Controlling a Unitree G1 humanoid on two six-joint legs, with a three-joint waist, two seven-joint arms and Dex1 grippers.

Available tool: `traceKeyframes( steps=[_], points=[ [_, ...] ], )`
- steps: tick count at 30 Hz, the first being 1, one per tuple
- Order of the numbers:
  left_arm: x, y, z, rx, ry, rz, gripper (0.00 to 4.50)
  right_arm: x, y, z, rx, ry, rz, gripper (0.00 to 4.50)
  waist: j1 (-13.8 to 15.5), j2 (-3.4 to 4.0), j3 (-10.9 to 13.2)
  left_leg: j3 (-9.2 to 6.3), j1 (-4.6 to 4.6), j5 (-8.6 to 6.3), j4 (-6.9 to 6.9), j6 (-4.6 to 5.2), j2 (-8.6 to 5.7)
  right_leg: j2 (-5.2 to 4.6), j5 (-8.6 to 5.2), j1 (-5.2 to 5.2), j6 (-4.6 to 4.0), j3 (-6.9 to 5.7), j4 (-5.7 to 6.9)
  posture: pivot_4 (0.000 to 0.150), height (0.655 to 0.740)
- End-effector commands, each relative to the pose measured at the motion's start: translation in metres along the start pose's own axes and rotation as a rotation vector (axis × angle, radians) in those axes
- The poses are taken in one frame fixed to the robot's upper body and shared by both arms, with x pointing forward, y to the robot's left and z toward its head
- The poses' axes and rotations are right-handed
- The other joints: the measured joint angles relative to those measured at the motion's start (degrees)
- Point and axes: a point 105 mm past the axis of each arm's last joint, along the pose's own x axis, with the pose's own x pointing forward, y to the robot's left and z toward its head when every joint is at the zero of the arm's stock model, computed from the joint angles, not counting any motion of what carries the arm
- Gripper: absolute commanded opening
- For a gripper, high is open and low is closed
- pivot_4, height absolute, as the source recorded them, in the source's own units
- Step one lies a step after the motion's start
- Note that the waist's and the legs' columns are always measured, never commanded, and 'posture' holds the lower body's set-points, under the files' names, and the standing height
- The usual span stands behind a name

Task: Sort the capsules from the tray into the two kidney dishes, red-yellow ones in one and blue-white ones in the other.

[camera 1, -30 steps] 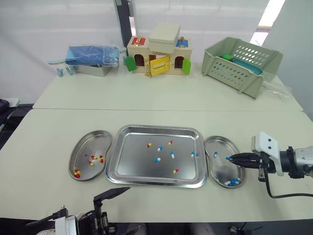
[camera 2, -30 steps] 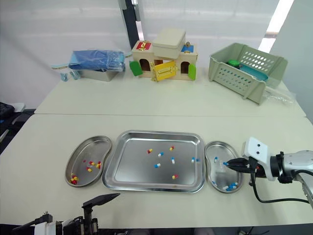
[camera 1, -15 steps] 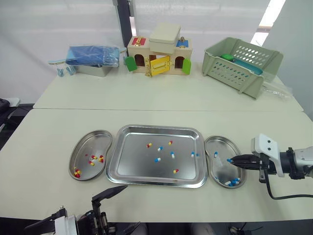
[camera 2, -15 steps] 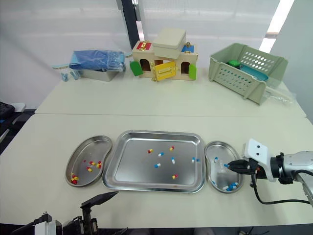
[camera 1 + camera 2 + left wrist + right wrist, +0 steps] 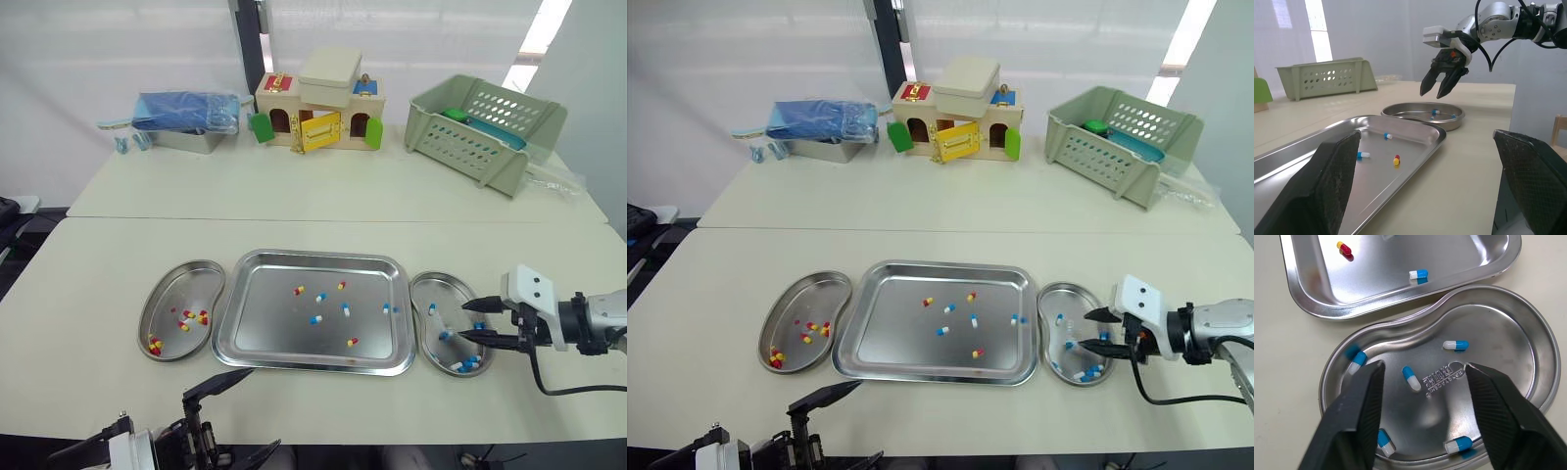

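embossed stamp (image 5: 1442, 380) in the blue-white kidney dish (image 5: 1526, 333) — illegible.

In the right wrist view the tray (image 5: 1376, 289) runs off the picture's edge, and the right hand (image 5: 1425, 366) covers parts of the right kidney dish (image 5: 1498, 328). The green basket (image 5: 490, 122) hides most of its contents behind its wall. The capsules (image 5: 186, 318) in the left kidney dish (image 5: 162, 294) are too small to count.
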Motion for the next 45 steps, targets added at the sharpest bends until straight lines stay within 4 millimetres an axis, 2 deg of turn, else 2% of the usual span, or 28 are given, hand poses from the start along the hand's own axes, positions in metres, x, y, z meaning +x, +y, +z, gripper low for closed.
traceKeyframes(
  steps=[1, 3, 5, 9, 11, 13, 15, 17, 20, 23, 26, 38, 42, 45],
  points=[
    [-0.002, -0.001, 0.004, 0.018, -0.002, 0.019, 4.50, -0.011, -0.006, 0.007, 0.000, -0.030, -0.026, 4.06, 0.00, 0.00, 0.00, 0.00, 0.00, 0.00, 0.00, 0.00, 0.00, 0.00, 0.00, 0.00, 0.00, 0.00, 0.00, 0.150, 0.7400],
    [-0.004, 0.004, 0.004, 0.020, 0.019, 0.054, 4.50, -0.017, -0.009, 0.010, 0.024, -0.070, -0.045, 4.45, 0.01, 0.00, 0.00, 0.00, 0.00, 0.00, 0.00, 0.00, 0.00, 0.00, 0.00, 0.00, 0.00, 0.00, 0.00, 0.150, 0.7400],
    [-0.007, 0.014, 0.006, 0.034, 0.041, 0.107, 4.50, -0.025, -0.012, 0.011, 0.050, -0.108, -0.060, 4.45, 0.03, 0.00, 0.00, 0.00, 0.00, 0.00, 0.02, 0.01, 0.00, 0.00, 0.00, 0.01, 0.00, 0.00, 0.00, 0.150, 0.7400],
    [-0.027, 0.066, 0.021, 0.072, 0.163, 0.362, 4.50, -0.060, -0.020, 0.004, 0.065, -0.162, -0.126, 4.45, 0.24, -0.03, 0.01, -0.08, 0.01, -0.01, 0.07, 0.02, 0.00, 0.00, 0.00, 0.07, 0.01, -0.06, 0.02, 0.150, 0.7400],
    [-0.035, 0.082, 0.029, 0.066, 0.191, 0.444, 4.50, -0.069, -0.020, 0.000, 0.057, -0.168, -0.146, 4.45, 0.26, -0.02, 0.01, -0.10, -0.01, -0.03, 0.14, 0.05, -0.01, 0.00, 0.01, 0.11, 0.01, -0.08, 0.02, 0.150, 0.7400],
    [-0.052, 0.096, 0.037, 0.065, 0.299, 0.479, 4.50, -0.080, -0.019, -0.010, 0.071, -0.154, -0.156, 4.45, 0.16, -0.01, 0.00, -0.06, 0.00, -0.11, 0.27, 0.18, -0.01, 0.00, 0.02, 0.15, 0.04, -0.04, 0.03, 0.150, 0.7400],
    [-0.080, 0.115, 0.045, 0.035, 0.454, 0.533, 4.50, -0.088, -0.016, -0.026, 0.085, -0.115, -0.159, 4.45, 0.09, -0.01, 0.00, -0.06, 0.03, -0.15, 0.33, 0.26, 0.00, 0.01, 0.02, 0.19, 0.03, -0.05, 0.04, 0.150, 0.7400],
    [-0.097, 0.128, 0.051, 0.015, 0.537, 0.573, 4.50, -0.091, -0.015, -0.036, 0.086, -0.092, -0.157, 4.45, 0.02, 0.01, 0.01, -0.08, 0.10, -0.15, 0.32, 0.27, 0.01, 0.03, 0.01, 0.24, 0.03, -0.06, 0.06, 0.150, 0.7400],
    [-0.131, 0.159, 0.066, -0.010, 0.647, 0.655, 4.50, -0.091, -0.015, -0.052, 0.091, -0.070, -0.159, 4.45, -0.12, 0.09, 0.07, 0.02, 0.42, -0.18, 0.29, 0.31, 0.00, 0.02, 0.01, 0.50, 0.03, 0.03, 0.05, 0.150, 0.7400],
    [-0.155, 0.180, 0.074, 0.006, 0.742, 0.692, 4.50, -0.090, -0.016, -0.062, 0.092, -0.059, -0.162, 4.45, -0.24, 0.12, 0.09, 0.09, 0.76, -0.18, 0.21, 0.31, 0.01, 0.03, 0.00, 0.76, 0.03, 0.08, 0.03, 0.150, 0.7400],
    [-0.172, 0.190, 0.073, 0.013, 0.813, 0.694, 4.50, -0.091, -0.016, -0.068, 0.098, -0.072, -0.175, 4.45, -0.37, 0.16, 0.12, 0.14, 0.77, -0.18, 0.09, 0.30, 0.01, 0.03, -0.01, 0.73, 0.02, 0.11, 0.00, 0.150, 0.7400],
    [-0.175, 0.190, 0.054, -0.024, 0.860, 0.636, 4.50, -0.086, -0.007, -0.076, 0.108, -0.111, -0.182, 4.45, -0.44, 0.17, 0.12, 0.17, 0.77, -0.17, -0.11, 0.28, 0.05, 0.02, -0.03, 0.67, -0.01, 0.11, -0.03, 0.150, 0.7400],
    [-0.166, 0.190, 0.048, -0.041, 0.880, 0.589, 4.50, -0.081, 0.004, -0.071, 0.089, -0.197, -0.186, 4.45, -0.42, 0.16, 0.12, 0.16, 0.77, -0.17, -0.12, 0.28, 0.05, 0.01, -0.03, 0.67, 0.00, 0.10, -0.03, 0.150, 0.7400],
    [-0.148, 0.192, 0.047, -0.032, 0.863, 0.523, 4.50, -0.075, 0.028, -0.069, 0.105, -0.241, -0.115, 4.45, -0.20, 0.16, 0.12, 0.16, 0.77, -0.17, -0.12, 0.28, 0.05, 0.00, -0.03, 0.68, 0.00, 0.10, -0.02, 0.150, 0.7400]
  ],
)
